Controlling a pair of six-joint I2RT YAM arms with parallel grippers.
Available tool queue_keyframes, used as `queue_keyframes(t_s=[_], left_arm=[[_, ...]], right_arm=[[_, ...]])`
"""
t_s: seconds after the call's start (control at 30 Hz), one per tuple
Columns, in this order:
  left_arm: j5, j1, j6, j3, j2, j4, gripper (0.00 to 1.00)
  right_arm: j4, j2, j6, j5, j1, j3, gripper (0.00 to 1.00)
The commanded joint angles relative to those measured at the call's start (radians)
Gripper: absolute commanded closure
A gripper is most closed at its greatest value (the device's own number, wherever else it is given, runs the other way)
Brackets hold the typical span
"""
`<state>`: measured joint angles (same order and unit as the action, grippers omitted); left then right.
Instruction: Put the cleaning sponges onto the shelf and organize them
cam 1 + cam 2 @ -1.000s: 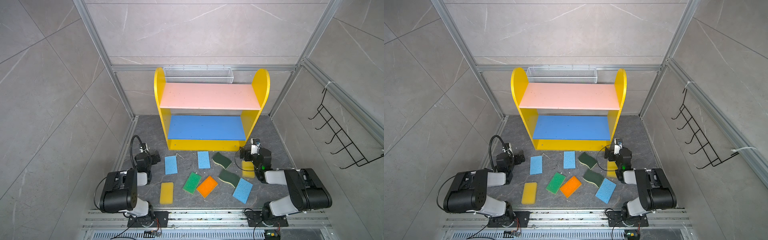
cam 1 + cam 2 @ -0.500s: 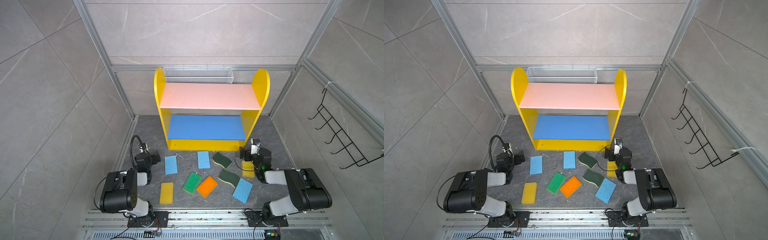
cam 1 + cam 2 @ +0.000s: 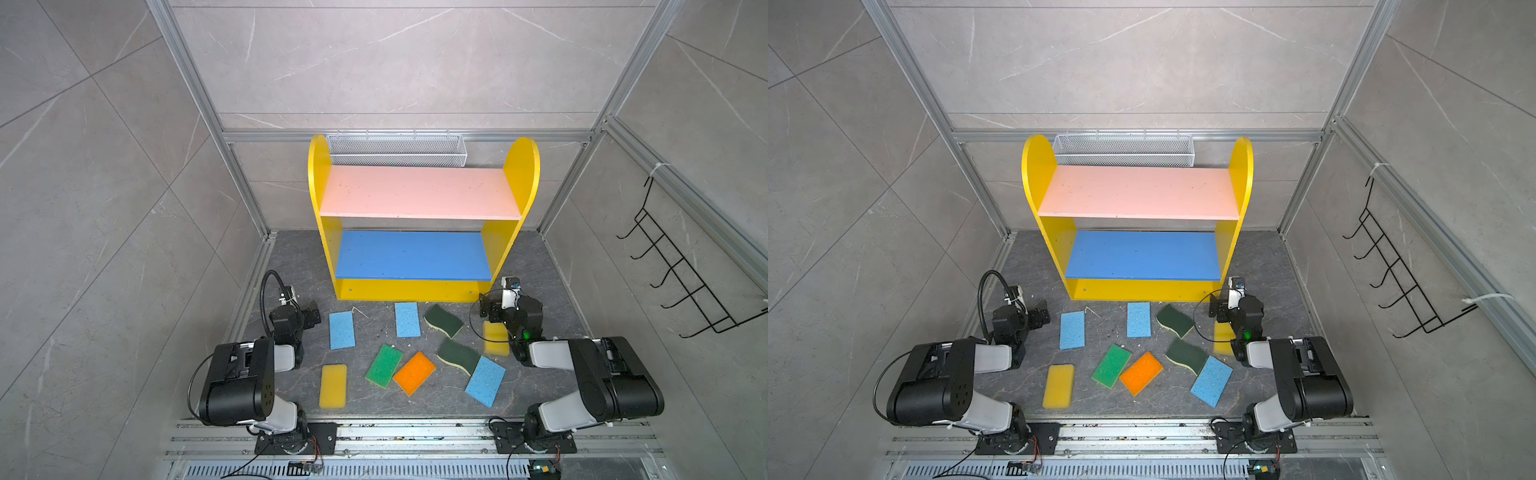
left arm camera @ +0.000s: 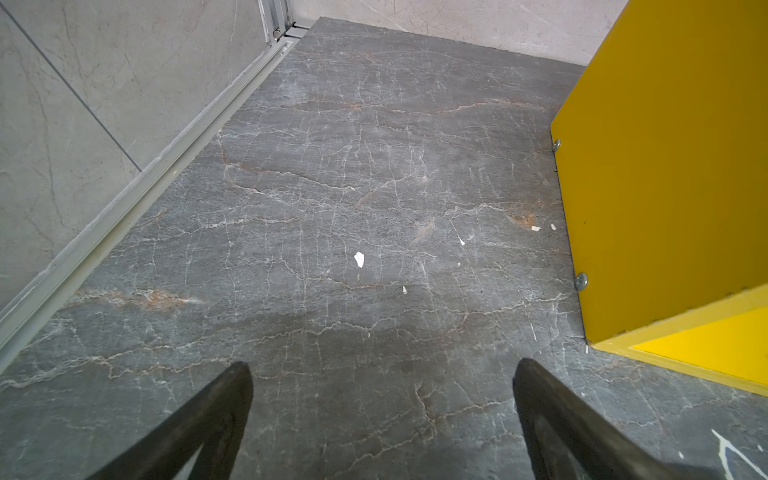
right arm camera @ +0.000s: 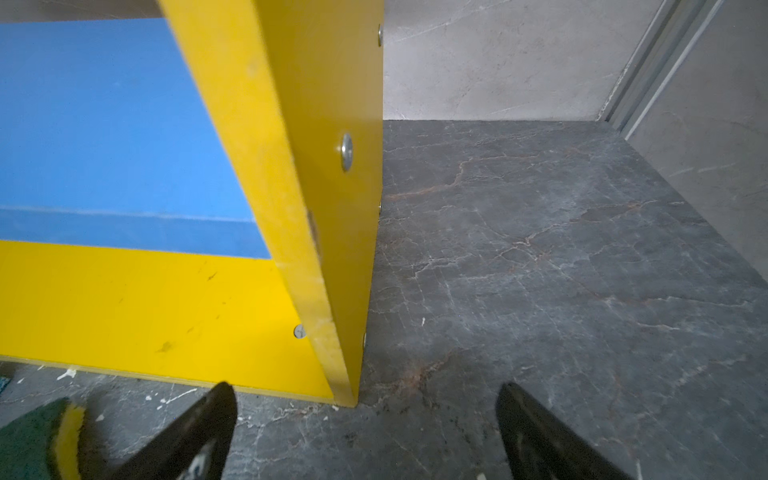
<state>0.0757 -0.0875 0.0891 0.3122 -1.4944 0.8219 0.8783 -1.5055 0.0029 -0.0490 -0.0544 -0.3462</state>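
The shelf (image 3: 419, 195) stands at the back with bare pink and blue boards. Several cleaning sponges lie flat on the dark floor in front of it: light blue ones (image 3: 341, 329) (image 3: 407, 319) (image 3: 485, 381), yellow ones (image 3: 333, 385) (image 3: 494, 338), a green one (image 3: 383, 365), an orange one (image 3: 414, 373) and two dark-green wavy ones (image 3: 443, 320) (image 3: 457, 357). My left gripper (image 4: 382, 370) hangs open over bare floor left of the shelf (image 4: 665, 166). My right gripper (image 5: 365, 390) is open at the shelf's right front corner (image 5: 340, 374), with a dark-green sponge (image 5: 33, 444) beside it.
A white wire mesh basket (image 3: 397, 149) hangs on the back wall behind the shelf. A black wire hook rack (image 3: 685, 286) is fixed to the right wall. Tiled walls and aluminium frame posts (image 3: 208, 124) close in the floor on three sides.
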Motion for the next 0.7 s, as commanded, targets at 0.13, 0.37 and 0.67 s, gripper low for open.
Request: queue_keyframes(t_s=[0.13,0.37,0.67], left_arm=[[0.004,0.005,-0.03,0.027,-0.001,0.06,0.0],[-0.017,0.005,-0.041,0.036,0.001,0.042,0.0],[0.07,0.038,-0.046,0.042,0.152,-0.096,0.0]], right_arm=[[-0.016,-0.006,-0.012,0.003,-0.007,-0.019,0.01],[-0.031,0.004,-0.003,0.016,-0.007,-0.028,0.01],[-0.256,0.147,0.019,0.062,-0.007,-0.079,0.01]])
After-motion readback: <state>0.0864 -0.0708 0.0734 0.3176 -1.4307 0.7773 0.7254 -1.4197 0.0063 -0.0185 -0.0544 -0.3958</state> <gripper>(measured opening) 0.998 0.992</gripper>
